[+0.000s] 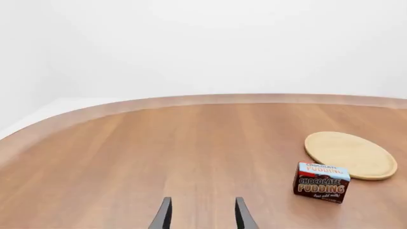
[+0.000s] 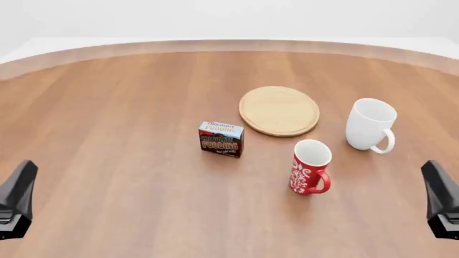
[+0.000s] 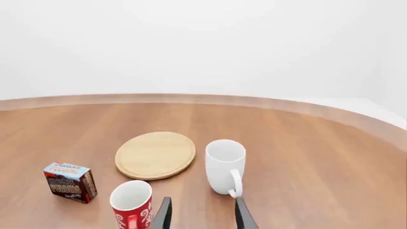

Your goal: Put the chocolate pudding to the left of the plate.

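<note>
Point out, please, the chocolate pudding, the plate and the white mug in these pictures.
chocolate pudding (image 2: 221,139), front view, on its dark brown front face.
plate (image 2: 279,110), front view, on the middle of its flat wooden top.
white mug (image 2: 368,127), front view, on its outer side wall.

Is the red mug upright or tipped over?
Upright: the red mug stands on its base on the table, open mouth facing up.

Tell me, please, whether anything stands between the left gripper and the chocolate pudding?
Nothing visible does. Bare table lies between the left gripper and the chocolate pudding; both mugs stand on the pudding's far side.
</note>
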`<state>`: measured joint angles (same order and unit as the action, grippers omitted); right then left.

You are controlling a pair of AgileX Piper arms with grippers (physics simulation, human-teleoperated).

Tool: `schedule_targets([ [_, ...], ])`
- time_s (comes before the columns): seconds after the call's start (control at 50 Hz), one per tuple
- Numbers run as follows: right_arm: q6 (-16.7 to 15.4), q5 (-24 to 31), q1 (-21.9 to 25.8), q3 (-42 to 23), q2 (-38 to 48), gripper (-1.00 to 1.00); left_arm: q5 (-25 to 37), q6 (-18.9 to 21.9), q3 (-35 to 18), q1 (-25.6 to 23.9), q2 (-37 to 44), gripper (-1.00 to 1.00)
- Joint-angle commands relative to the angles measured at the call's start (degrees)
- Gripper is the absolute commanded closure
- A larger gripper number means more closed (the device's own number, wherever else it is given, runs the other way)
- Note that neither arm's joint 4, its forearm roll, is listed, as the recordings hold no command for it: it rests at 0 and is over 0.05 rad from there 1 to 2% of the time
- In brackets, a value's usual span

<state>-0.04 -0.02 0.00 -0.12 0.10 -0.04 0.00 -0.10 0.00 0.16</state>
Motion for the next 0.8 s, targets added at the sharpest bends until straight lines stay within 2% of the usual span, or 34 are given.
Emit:
schedule_targets([
  [0.02, -0.06, -0.04, -0.2, -0.17, 0.32, -1.0, -0.06, 0.0, -0.15, 0.0, 0.25, -1.0],
  [0.24, 0.08, 0.78, 0.37, -2.97, 0.1, -1.0, -0.06, 0.0, -0.15, 0.0, 0.25, -1.0],
  [0.3, 0.89, 1.57, 1.2, -6.62, -0.04, -1.0, -0.06, 0.0, -0.15, 0.0, 0.25, -1.0],
  [0.38, 0.46, 3.92, 1.48, -10.21, 0.11, -1.0, -0.06, 0.0, -0.15, 0.0, 0.25, -1.0],
  [0.42, -1.88, 2.32, 4.23, -14.16, 4.38, -1.0, -0.06, 0.0, -0.15, 0.0, 0.25, -1.0],
  [0.54, -5.44, -0.21, 8.54, -22.37, 13.82, -1.0, -0.06, 0.0, -0.15, 0.0, 0.25, -1.0],
  [0.6, -5.34, -0.66, 8.45, -27.2, 21.82, -1.0, -0.06, 0.0, -0.15, 0.0, 0.25, -1.0],
  [0.62, -4.21, -0.35, 8.65, -28.19, 23.18, -1.0, -0.06, 0.0, -0.15, 0.0, 0.25, -1.0],
  [0.66, -5.28, -0.19, 9.09, -29.46, 25.52, -1.0, -0.06, 0.0, -0.15, 0.0, 0.25, -1.0],
  [0.7, -4.49, 0.09, 9.8, -30.99, 27.94, -1.0, -0.06, 0.0, -0.15, 0.0, 0.25, -1.0],
  [0.72, -5.92, 0.45, 11.46, -31.65, 30.58, -1.0, -0.06, 0.0, -0.15, 0.0, 0.25, -1.0],
  [0.8, -7.97, 2.62, 13.45, -35.46, 35.68, -1.0, -0.06, 0.0, -0.15, 0.0, 0.25, -1.0],
])
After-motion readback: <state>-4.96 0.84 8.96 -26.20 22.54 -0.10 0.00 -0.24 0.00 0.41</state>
